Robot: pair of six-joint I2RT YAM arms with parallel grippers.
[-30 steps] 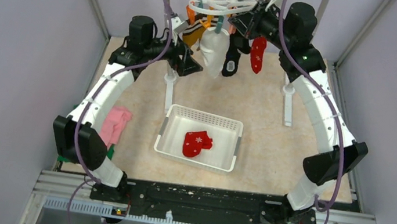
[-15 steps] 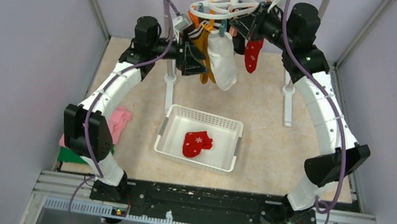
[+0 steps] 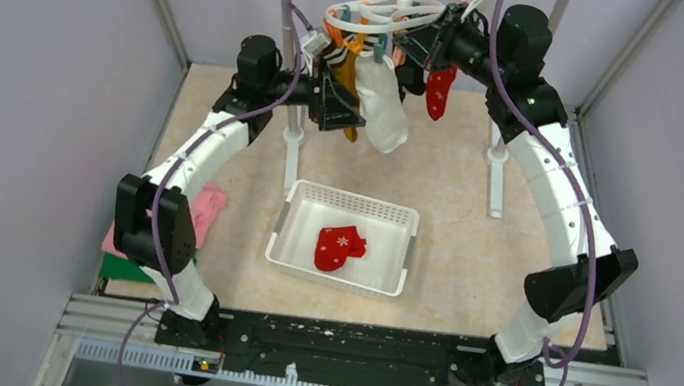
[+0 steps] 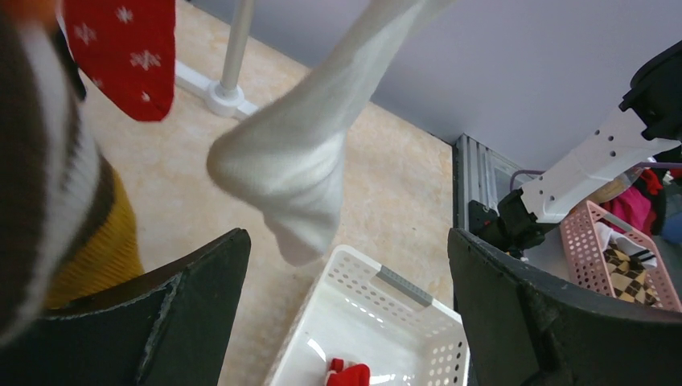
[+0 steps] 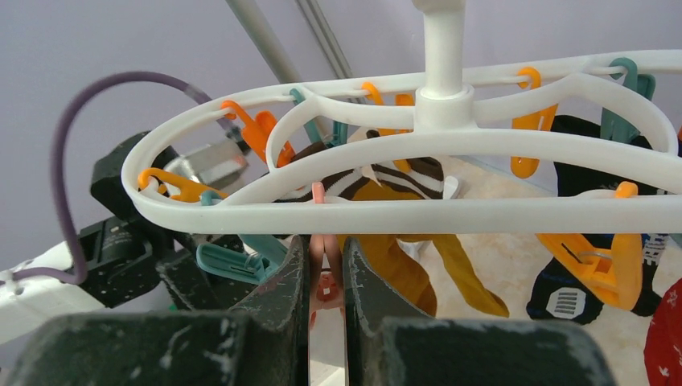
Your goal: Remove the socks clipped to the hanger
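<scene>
The white hanger (image 3: 395, 6) hangs at the top centre with a mustard sock (image 3: 351, 73), a white sock (image 3: 382, 108) and a red snowflake sock (image 3: 438, 90) clipped to it. My left gripper (image 3: 341, 110) is open beside the mustard sock. In the left wrist view the white sock (image 4: 297, 169) dangles above and between the fingers (image 4: 185, 305). My right gripper (image 5: 326, 269) is shut on a pink clip (image 5: 325, 285) under the hanger ring (image 5: 418, 211). A black sock (image 5: 579, 293) hangs at the right. A red sock (image 3: 340, 246) lies in the basket.
The white mesh basket (image 3: 395, 216) stands mid-table below the hanger. The rack's white poles (image 3: 291, 151) rise either side of it. A pink cloth (image 3: 202, 212) on a green one (image 3: 127, 270) lies at the left. A pink basket (image 4: 623, 257) sits off the table.
My left arm has moved slightly right, beside the mustard and white socks. The hanger has tilted and the socks have swung. My right gripper stays at the hanger.
</scene>
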